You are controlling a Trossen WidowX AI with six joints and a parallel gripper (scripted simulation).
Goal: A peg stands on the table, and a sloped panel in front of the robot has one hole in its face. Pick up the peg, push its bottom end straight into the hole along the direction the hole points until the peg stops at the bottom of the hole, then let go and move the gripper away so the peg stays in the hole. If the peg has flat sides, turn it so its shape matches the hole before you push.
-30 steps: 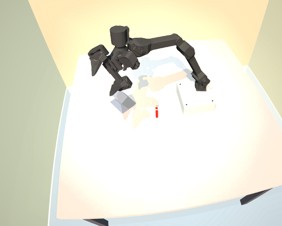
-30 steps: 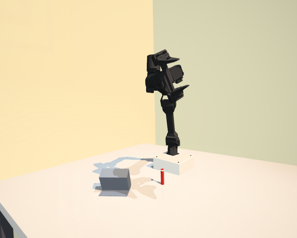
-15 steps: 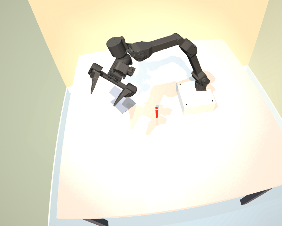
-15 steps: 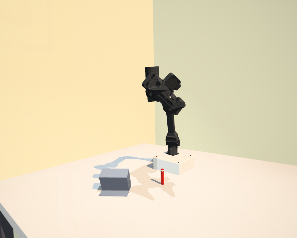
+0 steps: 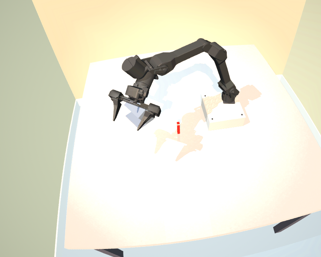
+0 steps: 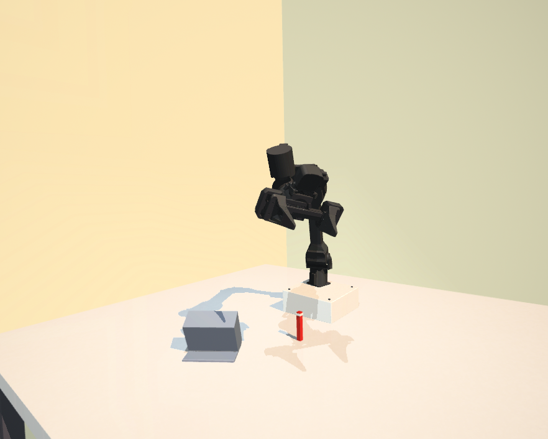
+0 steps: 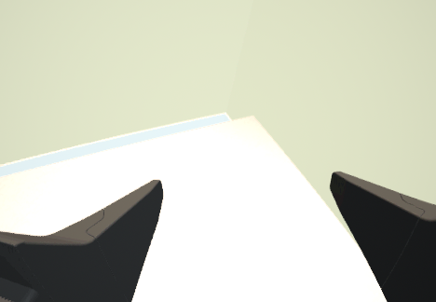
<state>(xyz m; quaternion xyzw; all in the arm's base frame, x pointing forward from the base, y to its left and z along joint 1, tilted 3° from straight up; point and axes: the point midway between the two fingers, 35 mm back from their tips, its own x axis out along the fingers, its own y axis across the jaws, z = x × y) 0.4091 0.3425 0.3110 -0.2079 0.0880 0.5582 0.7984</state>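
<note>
The step in hand is judged to be the approach before the grasp: the peg (image 5: 178,128) (image 6: 299,327) stands upright on the table (image 5: 166,193) (image 6: 312,392) (image 7: 233,216), and nothing of the insertion is done. The claw (image 5: 125,125) (image 6: 315,231) (image 7: 248,185) is spread wide, with nothing between its fingers, and hangs raised above the tabletop. The next move presumably calls for bringing the claw across and down to the peg, one finger on each side, and closing on its flat faces; a sideways brush by a fingertip could topple so slender a piece. Relative to the claw, the peg lies lower and well apart, toward the pale base block (image 5: 227,121) (image 6: 307,304) that carries the arm (image 5: 188,52) (image 6: 316,231); the wrist view does not include it. The peg is red with a pale band near its top. The grey block (image 5: 135,111) (image 6: 212,338), probably the body of the sloped panel, stands apart from the peg and is partly hidden beneath the claw in the top view. Its hole cannot be made out, so the turn required for matching shapes cannot be told.
</note>
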